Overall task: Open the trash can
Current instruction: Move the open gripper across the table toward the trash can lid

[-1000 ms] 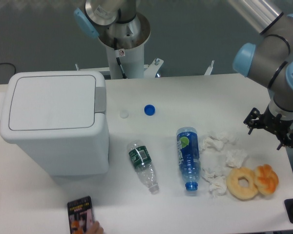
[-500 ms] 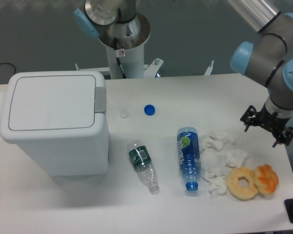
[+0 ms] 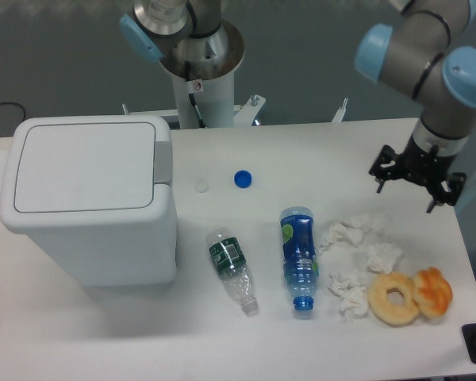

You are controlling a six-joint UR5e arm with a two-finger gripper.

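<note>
The gripper (image 3: pixel 416 176) has moved up and left from its earlier place near the donut, and the blue bottle (image 3: pixel 299 252) has shifted slightly left. The arm reaches down from the upper right, wrist bent, gripper hanging over the table's (image 3: pixel 317 151) right side with fingers spread wide, holding nothing. The bin (image 3: pixel 87 198), boxy smooth white plastic with rounded corners, stands at the left, its flat lid shut, grey tab on the right edge. Crumpled tissues (image 3: pixel 357 258) lie well apart from it.

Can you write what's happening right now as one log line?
trash can: lid shut | gripper: open, empty, far right of the can
</note>
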